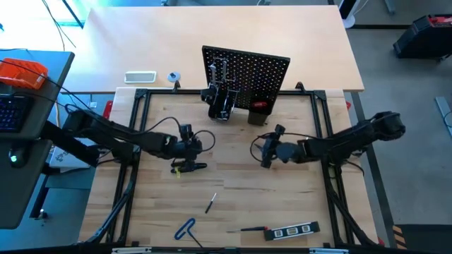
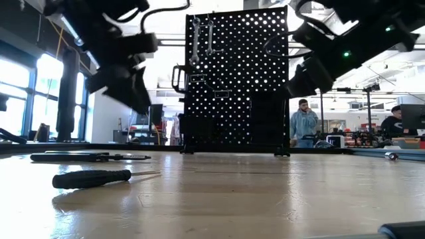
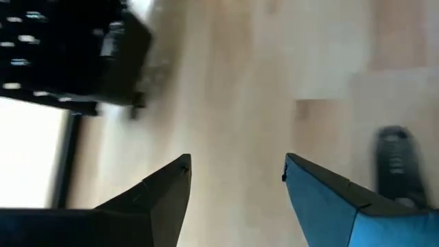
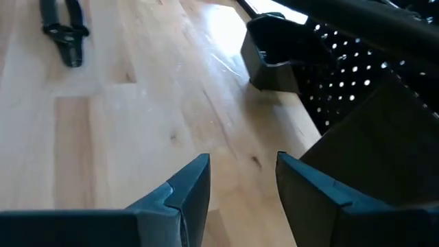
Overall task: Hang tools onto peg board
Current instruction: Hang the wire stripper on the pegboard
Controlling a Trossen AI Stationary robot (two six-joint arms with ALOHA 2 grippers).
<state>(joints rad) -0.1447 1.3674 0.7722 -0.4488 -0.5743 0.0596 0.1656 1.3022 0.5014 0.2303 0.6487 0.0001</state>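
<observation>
Both grippers, left (image 1: 192, 144) and right (image 1: 267, 149), hover with jaws released; pliers (image 1: 189, 166) beside left; peg board (image 1: 246, 74) behind

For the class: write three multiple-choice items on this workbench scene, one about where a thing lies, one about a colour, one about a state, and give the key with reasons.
1. Where does the level lie?
A. hung on the board
B. flat on the table near its front edge
C. in the left gripper

2. What colour is the hex key's handle?
A. blue
B. red
C. yellow

3. How do the left gripper's fingers stand?
A. shut on pliers
B. shut on nothing
C. open, holding nothing

Key: 1 B, the high view shows it lying far from the peg board, by the table's front edge. 2 A, the bent key by the front edge is blue. 3 C, the left wrist view shows bare wood between the parted fingers, with the pliers lying beside the gripper.
</observation>
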